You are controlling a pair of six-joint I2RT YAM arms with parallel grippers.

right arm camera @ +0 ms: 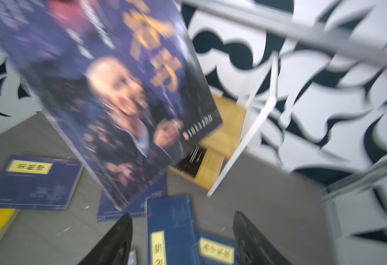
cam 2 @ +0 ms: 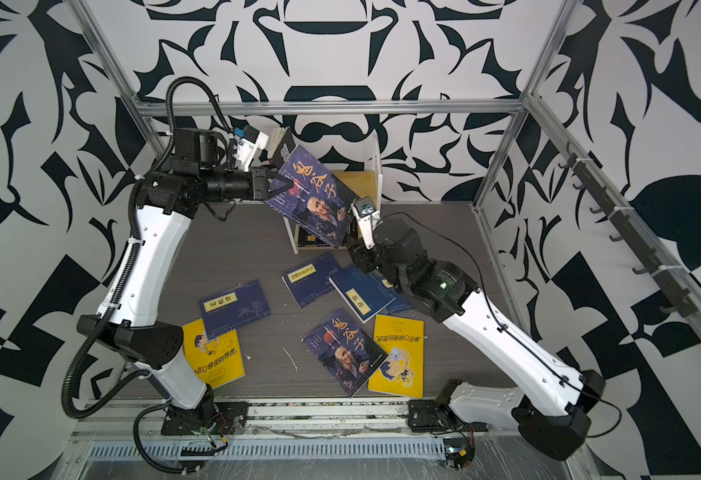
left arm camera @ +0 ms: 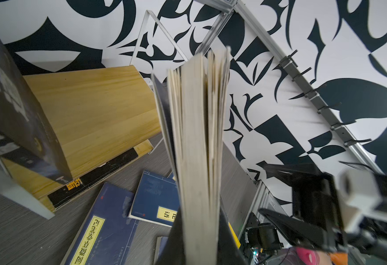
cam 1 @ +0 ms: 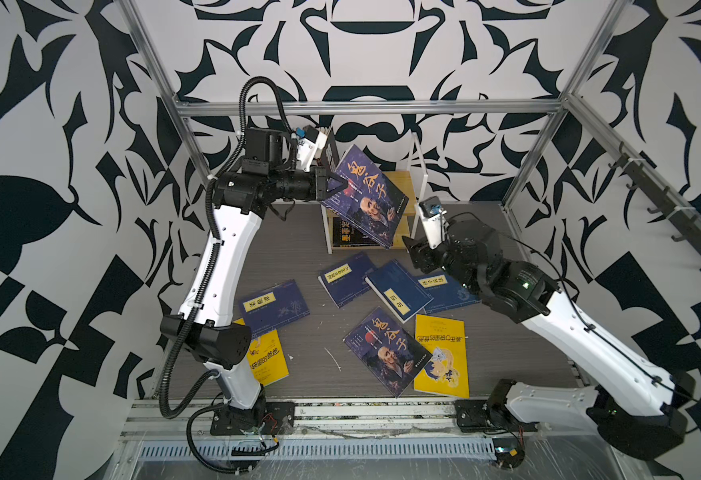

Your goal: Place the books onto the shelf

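Left gripper [cam 1: 334, 185] clenched on tilted portrait book [cam 1: 365, 199] above shelf [cam 1: 402, 183] at far edge of tabletop [cam 1: 290, 249], dark book [cam 1: 331, 153] standing on its upper board, right gripper [right arm camera: 182, 215] released, empty, just beside, other books [cam 1: 346, 278] strewn mid-tabletop

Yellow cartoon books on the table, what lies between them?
A dark paperback with a bald man's portrait lies flat there, plus bare grey tabletop; both top views show it.
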